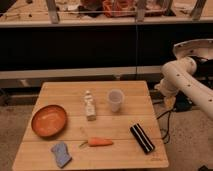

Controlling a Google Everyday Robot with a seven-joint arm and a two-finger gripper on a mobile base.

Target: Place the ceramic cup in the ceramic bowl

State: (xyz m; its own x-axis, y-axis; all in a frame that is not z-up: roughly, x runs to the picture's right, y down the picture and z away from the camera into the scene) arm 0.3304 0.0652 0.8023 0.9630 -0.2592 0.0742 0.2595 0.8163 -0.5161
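Camera view: I see ceramic cup [115,100] upright on wooden table [125,155], right of centre, nothing touching it. Ceramic bowl [49,120] near table's left edge, well apart from cup. White bottle [89,106] between them, nearer cup. Carrot [99,142], blue sponge [61,154], black block [142,138] along front. White arm [182,82] right of table; gripper just right of table's far right corner, fingers spread.
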